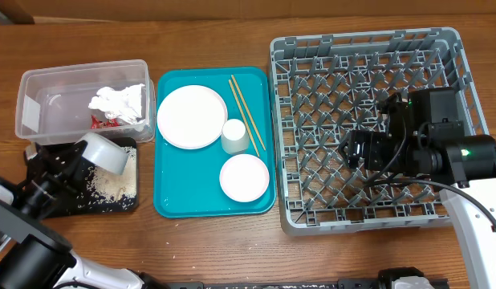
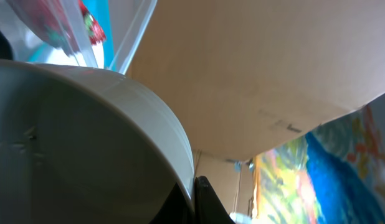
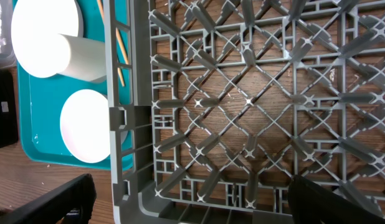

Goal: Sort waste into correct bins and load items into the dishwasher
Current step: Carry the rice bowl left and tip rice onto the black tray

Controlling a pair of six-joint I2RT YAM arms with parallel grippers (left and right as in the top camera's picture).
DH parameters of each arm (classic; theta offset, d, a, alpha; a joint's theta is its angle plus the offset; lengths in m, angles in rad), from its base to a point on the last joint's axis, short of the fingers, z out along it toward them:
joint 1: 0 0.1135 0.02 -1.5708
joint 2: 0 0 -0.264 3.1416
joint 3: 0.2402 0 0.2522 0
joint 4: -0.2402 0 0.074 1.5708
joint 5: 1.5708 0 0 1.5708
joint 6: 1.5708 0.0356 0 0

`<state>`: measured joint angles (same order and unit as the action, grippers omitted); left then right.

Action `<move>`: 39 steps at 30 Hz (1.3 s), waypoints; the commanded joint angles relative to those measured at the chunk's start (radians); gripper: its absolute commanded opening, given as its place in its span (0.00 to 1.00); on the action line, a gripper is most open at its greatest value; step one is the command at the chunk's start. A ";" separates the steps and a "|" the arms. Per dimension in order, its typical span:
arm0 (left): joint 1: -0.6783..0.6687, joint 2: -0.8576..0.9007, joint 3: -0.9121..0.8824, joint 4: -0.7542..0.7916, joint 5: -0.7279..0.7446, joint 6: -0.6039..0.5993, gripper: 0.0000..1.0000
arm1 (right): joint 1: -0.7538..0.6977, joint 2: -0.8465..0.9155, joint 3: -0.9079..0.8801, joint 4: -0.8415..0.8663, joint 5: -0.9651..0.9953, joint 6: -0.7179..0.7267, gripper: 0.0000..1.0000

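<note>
From overhead, the left gripper (image 1: 84, 154) is clamped on the rim of the pale bowl (image 1: 106, 152). It holds the bowl tipped on its side above the black tray (image 1: 129, 205), at the left of the table, where rice grains (image 1: 111, 185) lie scattered. The bowl's mouth seems to face down and toward the near-left, though I cannot be sure. Being round, it has no long axis, only that tilt. The dish rack (image 1: 360, 48) lies well to its right, beyond the teal tray (image 1: 172, 207). The right gripper (image 1: 356, 152), jaws spread and empty, hangs over the rack's floor and is by far the nearer arm to it. By my reading the bowl must cross the whole table rightward. The chopsticks (image 1: 246, 112) run far to near on the teal tray, slanting right at the near end. The left wrist view shows the bowl filling the left of the frame. One dark finger (image 2: 204, 200) rests at its edge, and the clear tub (image 2: 127, 31) with the red wrapper (image 2: 90, 28) sits behind it. In the right wrist view the fingers (image 3: 55, 199) stand wide apart over the rack's pegs, holding nothing. The plate (image 3: 43, 28), cup (image 3: 86, 56) and white bowl (image 3: 86, 124) are on the teal tray beyond the rack wall.
</note>
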<state>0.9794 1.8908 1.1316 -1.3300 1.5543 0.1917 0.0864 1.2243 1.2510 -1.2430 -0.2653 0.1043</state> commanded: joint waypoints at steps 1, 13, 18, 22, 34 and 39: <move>0.066 0.006 -0.005 0.010 0.028 -0.010 0.04 | -0.002 0.001 0.024 0.000 -0.006 0.000 1.00; 0.129 0.005 -0.004 0.050 -0.129 0.240 0.04 | -0.002 0.001 0.024 -0.001 -0.007 0.000 1.00; 0.127 0.000 -0.001 -0.077 -0.079 0.431 0.04 | -0.002 0.001 0.024 -0.001 -0.009 0.000 1.00; 0.124 -0.020 0.047 -0.266 -0.073 0.646 0.04 | -0.002 0.001 0.024 0.001 -0.022 0.000 1.00; -0.029 -0.111 0.309 -0.257 -0.299 0.266 0.04 | -0.002 0.001 0.024 0.006 -0.028 0.000 1.00; -0.138 -0.125 0.405 -0.085 -0.622 -0.093 0.04 | -0.002 0.001 0.024 0.007 -0.028 0.000 1.00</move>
<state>0.9112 1.8053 1.4673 -1.4551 1.1915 0.4129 0.0864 1.2243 1.2510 -1.2419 -0.2844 0.1040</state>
